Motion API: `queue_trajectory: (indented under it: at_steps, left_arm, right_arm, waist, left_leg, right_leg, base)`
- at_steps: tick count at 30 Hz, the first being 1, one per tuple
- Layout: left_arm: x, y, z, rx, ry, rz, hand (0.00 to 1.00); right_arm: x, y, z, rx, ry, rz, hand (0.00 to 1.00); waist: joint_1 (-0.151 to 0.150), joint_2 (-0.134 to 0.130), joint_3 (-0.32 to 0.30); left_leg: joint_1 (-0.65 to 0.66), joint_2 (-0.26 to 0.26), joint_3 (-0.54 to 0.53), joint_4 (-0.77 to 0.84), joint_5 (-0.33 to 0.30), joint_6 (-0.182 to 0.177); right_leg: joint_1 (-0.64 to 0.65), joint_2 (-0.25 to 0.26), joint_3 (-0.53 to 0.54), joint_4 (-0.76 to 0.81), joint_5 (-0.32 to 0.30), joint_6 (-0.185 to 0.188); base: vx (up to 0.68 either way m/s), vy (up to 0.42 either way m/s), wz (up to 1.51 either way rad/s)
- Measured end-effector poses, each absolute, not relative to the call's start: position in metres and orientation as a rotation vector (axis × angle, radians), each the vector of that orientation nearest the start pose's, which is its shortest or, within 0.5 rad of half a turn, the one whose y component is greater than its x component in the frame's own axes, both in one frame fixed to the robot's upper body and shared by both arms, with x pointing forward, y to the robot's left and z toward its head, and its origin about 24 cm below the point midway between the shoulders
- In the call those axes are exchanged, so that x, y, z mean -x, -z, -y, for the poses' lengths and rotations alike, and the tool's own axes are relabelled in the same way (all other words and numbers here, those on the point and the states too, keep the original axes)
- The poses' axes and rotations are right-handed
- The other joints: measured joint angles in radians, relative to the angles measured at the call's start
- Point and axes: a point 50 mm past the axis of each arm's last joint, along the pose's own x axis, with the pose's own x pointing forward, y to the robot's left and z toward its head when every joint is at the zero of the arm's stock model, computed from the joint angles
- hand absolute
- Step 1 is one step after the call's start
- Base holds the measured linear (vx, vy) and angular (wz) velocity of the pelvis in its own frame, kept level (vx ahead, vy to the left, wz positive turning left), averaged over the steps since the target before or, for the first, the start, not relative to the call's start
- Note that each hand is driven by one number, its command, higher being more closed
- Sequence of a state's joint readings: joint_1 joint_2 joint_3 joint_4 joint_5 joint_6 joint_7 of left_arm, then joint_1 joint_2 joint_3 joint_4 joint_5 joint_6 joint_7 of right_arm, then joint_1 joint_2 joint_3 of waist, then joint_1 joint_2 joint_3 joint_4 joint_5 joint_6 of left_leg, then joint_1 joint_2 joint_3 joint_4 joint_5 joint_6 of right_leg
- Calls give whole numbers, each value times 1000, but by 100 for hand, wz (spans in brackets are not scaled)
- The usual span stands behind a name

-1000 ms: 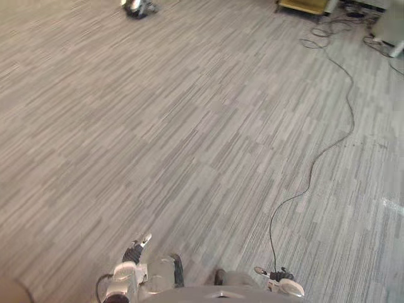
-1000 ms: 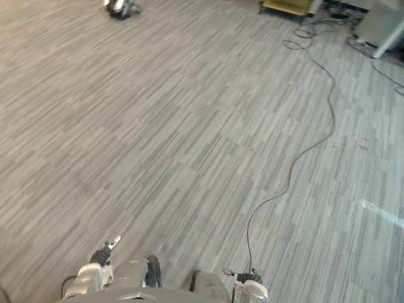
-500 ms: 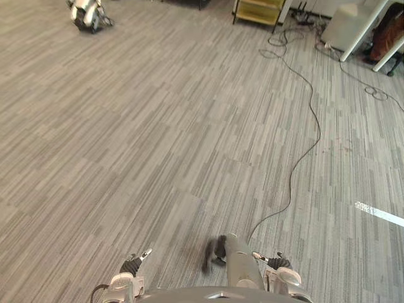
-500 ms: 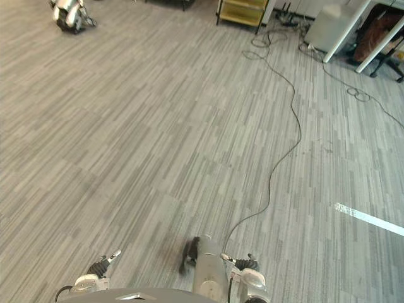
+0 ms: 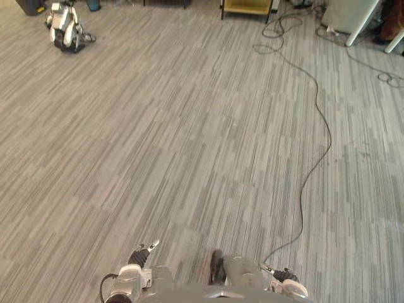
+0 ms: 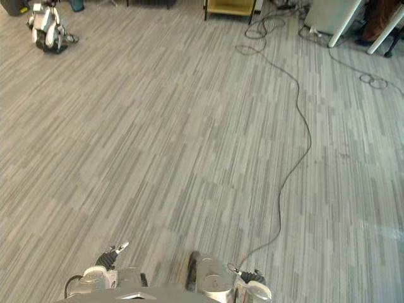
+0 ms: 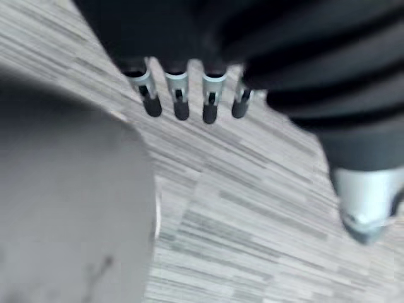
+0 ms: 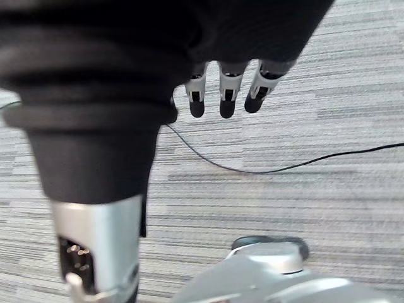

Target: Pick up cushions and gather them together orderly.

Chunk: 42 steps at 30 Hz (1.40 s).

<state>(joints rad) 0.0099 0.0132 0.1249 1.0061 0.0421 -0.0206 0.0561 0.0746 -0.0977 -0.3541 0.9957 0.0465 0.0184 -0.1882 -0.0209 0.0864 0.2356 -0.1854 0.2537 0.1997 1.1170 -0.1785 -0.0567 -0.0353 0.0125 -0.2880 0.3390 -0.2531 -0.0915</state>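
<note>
My left hand (image 5: 139, 256) hangs low at the bottom edge of the head views, over grey striped carpet (image 5: 189, 139). In its wrist view its fingers (image 7: 180, 96) are straight with nothing between them and the thumb. My right hand (image 5: 281, 276) hangs at the bottom right, apart from the left one. Its fingers (image 8: 222, 95) are also straight and hold nothing, with a dark cable on the carpet past them.
A small white and black machine (image 5: 65, 30) sits on the floor at the far left. A yellow shelf unit (image 5: 247, 6) stands at the back, with a tangle of cables (image 5: 278, 28) and a white table leg (image 5: 361, 22) to its right.
The whole picture has shifted as the camera moved, bringing the far machine and shelf further into view. Both hands stay low and open.
</note>
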Motion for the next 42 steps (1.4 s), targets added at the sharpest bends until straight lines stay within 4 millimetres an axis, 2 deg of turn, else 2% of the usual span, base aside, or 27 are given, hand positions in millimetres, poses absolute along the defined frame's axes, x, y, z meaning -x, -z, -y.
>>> queue_trajectory:
  at_steps: [2, 3, 5, 6, 7, 8, 9, 10, 12, 13, 15, 16, 17, 18, 19, 21, 24, 27, 29, 30, 31, 33, 34, 36, 38, 39, 42]
  left_arm:
    - [-140, 147, -174, -16, -158, -956, 0]
    - [-143, 145, -174, -13, -161, -940, 0]
    - [-144, 144, -173, -2, -165, -927, 0]
    - [-145, 143, -173, 15, -174, -911, 0]
    - [-146, 143, -173, 18, -177, -904, 0]
    - [-146, 142, -177, 14, -187, -901, 0]
    - [-148, 141, -182, 3, -195, -894, 0]
    - [-149, 140, -185, 0, -203, -892, 0]
    - [-148, 140, -193, -14, -215, -893, 0]
    - [-147, 140, -195, -20, -216, -896, 0]
    - [-142, 144, -200, -42, -214, -933, 0]
    - [-139, 146, -200, -45, -213, -957, 0]
    - [-138, 147, -201, -45, -215, -966, 0]
    - [-131, 150, -201, -44, -218, -1000, 0]
    - [-127, 151, -201, -45, -220, -1011, 0]
    - [-122, 153, -202, -65, -203, -1036, 0]
    - [-119, 156, -199, -61, -200, -1054, 0]
    - [-114, 157, -197, -54, -197, -1067, 0]
    - [-111, 158, -196, -52, -200, -1076, 0]
    - [-111, 158, -196, -48, -201, -1074, 0]
    - [-110, 159, -190, -43, -188, -1079, 0]
    - [-109, 161, -178, -15, -174, -1086, 0]
    - [-111, 161, -176, 10, -188, -1078, 0]
    - [-113, 160, -174, 11, -179, -1072, 0]
    - [-116, 158, -174, 10, -177, -1056, 0]
    - [-121, 156, -176, 6, -177, -1035, 0]
    - [-128, 152, -176, 5, -179, -997, 0]
  right_arm:
    - [-92, 151, 244, -37, 601, -1068, 0]
    - [-94, 150, 244, -41, 602, -1060, 0]
    - [-95, 150, 244, -44, 605, -1057, 0]
    - [-95, 150, 244, -41, 608, -1058, 0]
    - [-96, 150, 243, -39, 605, -1056, 0]
    - [-99, 151, 238, -45, 593, -1057, 0]
    - [-102, 153, 229, -69, 578, -1063, 0]
    - [-104, 154, 223, -83, 565, -1064, 0]
    - [-100, 159, 206, -116, 532, -1100, 0]
    - [-100, 160, 205, -113, 526, -1104, 0]
    - [-101, 159, 204, -118, 521, -1095, 0]
    - [-103, 158, 206, -114, 521, -1084, 0]
    - [-103, 158, 208, -109, 523, -1078, 0]
    - [-105, 156, 213, -96, 525, -1068, 0]
    - [-106, 155, 215, -91, 525, -1061, 0]
    - [-110, 154, 220, -79, 529, -1050, 0]
    - [-109, 152, 227, -63, 539, -1049, 0]
    - [-105, 154, 227, -62, 541, -1063, 0]
    - [-89, 158, 225, -59, 543, -1119, 0]
    - [-85, 159, 226, -56, 551, -1129, 0]
    - [-83, 159, 228, -47, 556, -1132, 0]
    - [-79, 157, 237, -37, 582, -1129, 0]
    - [-80, 156, 240, -36, 594, -1124, 0]
    - [-80, 156, 239, -35, 590, -1121, 0]
    - [-82, 156, 239, -37, 590, -1109, 0]
    - [-82, 156, 238, -30, 578, -1111, 0]
    - [-82, 155, 241, -36, 595, -1102, 0]
  waist:
    - [24, -3, 1]
    - [36, -6, 2]
    - [48, -9, 2]
    - [63, -12, 1]
    - [71, -16, -4]
    - [79, -45, -19]
    - [71, -63, -32]
    - [69, -78, -36]
    - [75, -131, -71]
    - [75, -140, -77]
    - [61, -168, -77]
    - [54, -170, -73]
    - [53, -168, -72]
    - [55, -152, -64]
    - [57, -146, -64]
    - [53, -136, -59]
    - [39, -120, -50]
    - [7, -103, -34]
    - [-5, -118, -36]
    - [-5, -115, -35]
    - [-12, -82, -39]
    - [-10, -29, -53]
    - [-5, -9, -53]
    - [-10, 2, -47]
    - [-6, 1, -45]
    - [8, -19, -36]
    - [23, -21, -35]
  left_leg:
    - [-103, -21, 64, -201, -64, 10]
    - [-132, -53, 81, -470, -56, 0]
    - [-137, -82, 74, -682, -6, -11]
    - [-160, -97, 64, -848, 86, -20]
    - [-165, -101, 60, -856, 139, -24]
    - [-168, -126, 56, -835, 243, 10]
    - [-183, -149, 48, -788, 227, 62]
    - [-196, -154, 48, -744, 199, 83]
    - [-209, -181, 50, -592, 63, 114]
    - [-199, -191, 50, -574, 31, 118]
    - [-104, -237, 49, -567, -66, 129]
    - [-50, -252, 46, -573, -90, 133]
    - [-6, -261, 43, -591, -102, 137]
    - [96, -268, 44, -649, -117, 141]
    - [144, -268, 44, -682, -120, 139]
    - [285, -268, 45, -799, -119, 138]
    - [376, -260, 41, -879, -119, 137]
    - [450, -240, 0, -939, -120, 134]
    - [518, -248, -72, -952, -151, 71]
    - [542, -235, -101, -948, -161, 62]
    - [536, -200, -144, -892, -161, 61]
    - [480, -141, -180, -740, -146, 42]
    - [420, -107, -200, -588, -85, 19]
    - [269, -39, -223, -242, 177, -48]
    - [190, 17, -159, -60, 132, -27]
    - [133, 32, -103, 10, 70, -6]
    - [-10, 4, -32, -114, -51, -6]
  right_leg:
    - [96, -5, 50, -80, 13, 30]
    - [156, -17, 89, -135, 11, 48]
    - [199, -33, 117, -170, 0, 70]
    - [252, -52, 147, -207, -26, 101]
    - [269, -61, 166, -218, -39, 114]
    - [296, -91, 194, -234, -49, 121]
    - [299, -115, 203, -232, -33, 107]
    - [293, -129, 209, -218, -14, 104]
    - [259, -172, 243, -57, 23, 159]
    - [230, -178, 252, 34, 31, 173]
    - [57, -225, 301, 517, 174, 273]
    - [-15, -246, 281, 686, 182, 280]
    - [-47, -268, 245, 760, 171, 261]
    - [-96, -297, 175, 825, 116, 195]
    - [-120, -297, 144, 824, 89, 181]
    - [-212, -281, 30, 711, 0, 139]
    - [-314, -229, -50, 409, -6, 126]
    - [-348, -140, -26, -103, 203, 149]
    - [-344, -135, 58, -228, 268, 152]
    - [-346, -125, 83, -186, 362, 130]
    - [-363, -121, 79, -87, 392, 115]
    - [-365, -86, 45, -4, 340, 77]
    - [-343, -70, 14, 23, 292, 63]
    - [-236, -33, -14, 22, 208, 39]
    - [-155, -5, -11, 3, 165, 20]
    - [-78, 1, -2, -26, 136, 15]
    - [61, 1, 25, -118, 120, 39]
  base:
    - [550, 60, -84]
    - [489, 109, -92]
    - [463, 174, -68]
    - [537, 255, -63]
    - [686, 347, -75]
    - [639, 299, -46]
    - [645, 300, -29]
    - [662, 298, -5]
    - [659, 290, 8]
    - [638, 270, 20]
    - [658, 271, 31]
    - [571, 194, 27]
    - [539, 153, 12]
    - [423, 109, -4]
    - [588, 113, -11]
    - [544, 44, -6]
    - [417, -39, 3]
    - [495, -133, 43]
    - [565, -232, 74]
    - [574, -259, 79]
    - [686, -342, 63]
    - [565, -283, 39]
    - [456, -204, 24]
    - [685, -280, 26]
    - [591, -201, -4]
    - [392, -127, -11]
    - [507, -97, -15]
